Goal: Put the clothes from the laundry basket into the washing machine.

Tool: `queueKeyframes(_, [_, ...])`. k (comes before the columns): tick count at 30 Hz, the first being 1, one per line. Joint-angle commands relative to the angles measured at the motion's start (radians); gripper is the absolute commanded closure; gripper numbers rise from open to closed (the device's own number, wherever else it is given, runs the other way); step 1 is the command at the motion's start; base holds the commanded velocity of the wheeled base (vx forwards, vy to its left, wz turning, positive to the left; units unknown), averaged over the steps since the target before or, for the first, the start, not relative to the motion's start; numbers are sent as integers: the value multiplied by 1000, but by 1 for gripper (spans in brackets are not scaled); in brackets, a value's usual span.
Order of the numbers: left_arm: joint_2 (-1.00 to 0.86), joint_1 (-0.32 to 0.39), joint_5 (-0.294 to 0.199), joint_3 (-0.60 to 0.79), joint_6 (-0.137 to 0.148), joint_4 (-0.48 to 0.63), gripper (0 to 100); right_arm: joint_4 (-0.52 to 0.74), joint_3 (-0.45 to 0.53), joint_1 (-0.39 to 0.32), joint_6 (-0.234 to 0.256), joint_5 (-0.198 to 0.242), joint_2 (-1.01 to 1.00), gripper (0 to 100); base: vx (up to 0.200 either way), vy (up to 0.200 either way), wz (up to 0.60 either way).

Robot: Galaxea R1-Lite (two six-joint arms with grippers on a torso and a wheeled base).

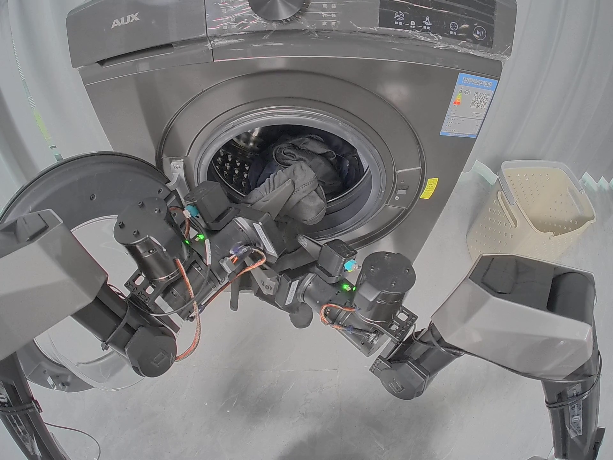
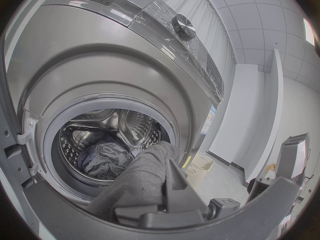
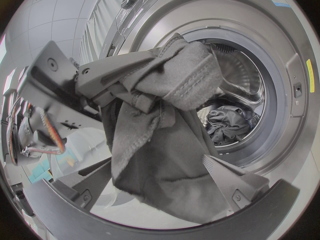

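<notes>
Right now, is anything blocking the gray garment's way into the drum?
Nothing visible does. The door is swung open to the robot's left, the drum mouth is free, and the dark clothes inside lie low at the back. The gray garment, clamped in the left gripper, hangs right at the opening.

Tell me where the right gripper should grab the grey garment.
Probably the loose lower tail of the grey garment, from below: it hangs free under the left gripper, which pinches the top fold, and sits between the open fingers of the right gripper.
</notes>
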Motion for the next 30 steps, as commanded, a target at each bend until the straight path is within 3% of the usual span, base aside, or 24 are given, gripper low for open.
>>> queueKeyframes(1, [-2,1,0,-1,-1,0,100,-2,-44,-5,3,-3,38,0,0,0,0])
queueKeyframes(2, [-1,1,0,-1,-1,0,100,-5,-42,-11,3,-3,41,100,0,0,0])
queueKeyframes(9, [7,9,0,-2,-1,0,100,-22,8,-19,6,-4,1,100,0,0,0])
queueKeyframes(24, [-1,12,-2,2,-4,0,100,-19,292,-34,12,-12,-221,100,0,0,0])
queueKeyframes(30, [-2,13,-3,7,-7,0,100,-20,324,-62,12,-12,-232,100,0,0,0])
